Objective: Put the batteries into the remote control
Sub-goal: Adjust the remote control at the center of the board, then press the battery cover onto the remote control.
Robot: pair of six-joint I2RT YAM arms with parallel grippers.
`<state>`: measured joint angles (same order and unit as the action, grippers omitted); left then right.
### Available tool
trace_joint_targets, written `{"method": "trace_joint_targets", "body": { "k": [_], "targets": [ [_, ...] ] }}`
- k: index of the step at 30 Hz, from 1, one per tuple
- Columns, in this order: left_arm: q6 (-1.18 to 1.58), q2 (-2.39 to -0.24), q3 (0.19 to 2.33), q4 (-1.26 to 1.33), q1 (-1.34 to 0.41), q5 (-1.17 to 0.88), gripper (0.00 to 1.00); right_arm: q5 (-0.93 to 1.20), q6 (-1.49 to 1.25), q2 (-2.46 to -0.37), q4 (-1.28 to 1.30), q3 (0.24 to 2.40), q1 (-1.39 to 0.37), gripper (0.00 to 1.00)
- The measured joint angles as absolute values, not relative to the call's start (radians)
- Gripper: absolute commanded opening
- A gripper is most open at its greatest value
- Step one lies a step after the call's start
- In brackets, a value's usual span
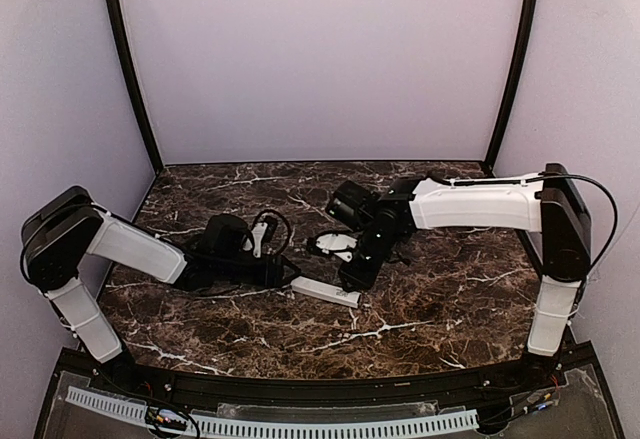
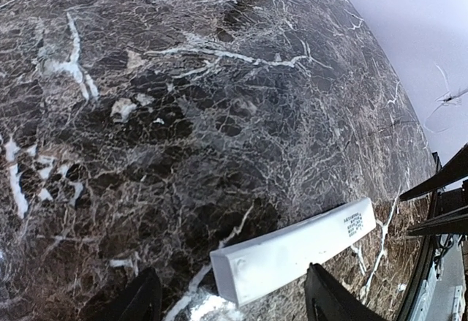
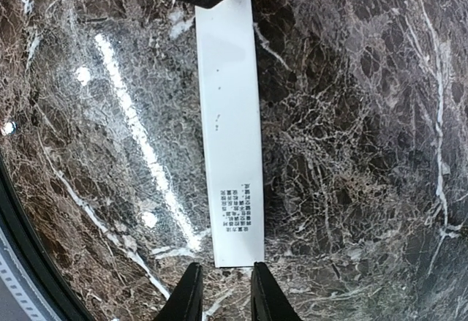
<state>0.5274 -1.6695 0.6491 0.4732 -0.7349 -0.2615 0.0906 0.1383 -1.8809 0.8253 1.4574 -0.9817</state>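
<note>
A dark brown marble table (image 1: 460,309) with white veins spreads across the scene. Its polish catches bright streaks of glare in the right wrist view. Pale lavender walls (image 1: 320,49) close it in at the back and on both sides. Two black poles rise from the back corners, one on the left (image 1: 128,59) and one on the right (image 1: 514,59), each leaning outward toward the top. Along the near edge a black rail (image 1: 330,389) borders the marble, and just below it runs a long white slotted strip (image 1: 330,426).
</note>
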Motion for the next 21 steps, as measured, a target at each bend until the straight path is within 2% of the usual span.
{"method": "trace_joint_targets", "body": {
  "k": [9,21],
  "targets": [
    [0.497,-1.695,0.698,0.418,-0.776,-0.224,0.49,0.109,0.135,-1.893,0.804,1.435,-0.981,0.19],
    [0.467,-1.732,0.731,0.357,-0.802,-0.18,0.38,0.113,0.133,-1.925,0.785,1.406,-0.976,0.15]
  ]
}}
